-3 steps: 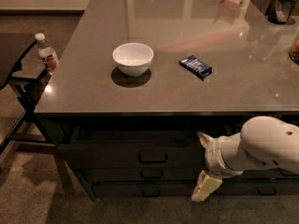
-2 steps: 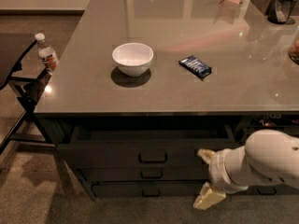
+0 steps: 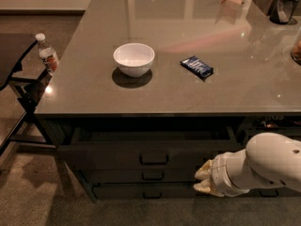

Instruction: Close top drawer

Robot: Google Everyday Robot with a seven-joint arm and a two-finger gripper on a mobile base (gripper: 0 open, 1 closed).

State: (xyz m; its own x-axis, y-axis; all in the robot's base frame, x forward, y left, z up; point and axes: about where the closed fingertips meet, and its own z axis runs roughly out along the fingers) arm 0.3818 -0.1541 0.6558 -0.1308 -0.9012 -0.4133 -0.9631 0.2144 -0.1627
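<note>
Under the counter's (image 3: 155, 95) front edge, I see the top drawer (image 3: 103, 155) standing pulled out, its pull (image 3: 154, 159) facing me. My gripper (image 3: 203, 179) hangs low, right of that pull, near the front panel; it is partly closed and still closing.

Viewpoint: we look from a single camera set high, in front of the counter (image 3: 94, 93).
Direction: we face forward and steeply down, across the counter top towards its far edge.
Nearness: we sit close; the counter fills most of the frame and its right end is cut off.
Lower frame: we see the top drawer (image 3: 108, 157) below the counter's front edge.
Gripper: the gripper (image 3: 201, 180) enters from the lower right, in front of the lower drawer fronts.
</note>
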